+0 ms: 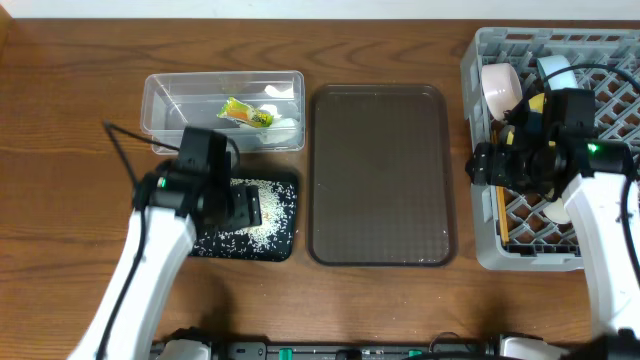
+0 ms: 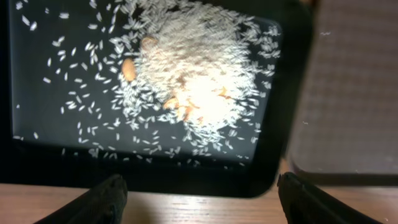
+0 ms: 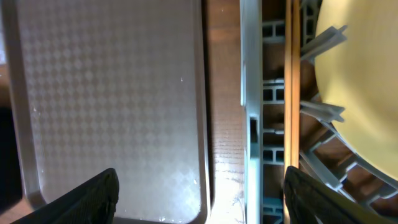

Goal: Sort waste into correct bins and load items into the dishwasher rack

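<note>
**Overhead.**
- Left gripper [image 1: 250,207]: over the right half of the black tray [image 1: 205,245].
- Right gripper [image 1: 482,165]: over the left wall of the grey rack [image 1: 480,50].
- Black tray: one heap of rice grains [image 1: 268,215], with loose grains scattered around it.
- Clear tub [image 1: 160,100], just behind the black tray: one crumpled yellow-green and orange snack wrapper [image 1: 245,113]. Also white scraps [image 1: 286,124], two as far as can be told.
- Grey rack: one white-pink bowl [image 1: 497,87] and one light blue bowl [image 1: 553,70], both on edge. One yellow plate [image 1: 534,104], mostly hidden by the arm. Two chopsticks [image 1: 500,215] along the left wall.
- Brown serving tray [image 1: 380,175]: one, between the bins and the rack.

**Left wrist.**
- Fingers [image 2: 109,199]: spread wide, nothing between them.
- Below them: the white rice heap in the black tray, with several orange bits in it.

**Right wrist.**
- Fingers [image 3: 93,199]: spread wide, holding nothing.
- Inside the rack: two chopsticks lying along the wall, with the pale yellow plate on edge among the prongs.
- A strip of table [image 3: 224,93] separates the rack from the brown serving tray.
</note>
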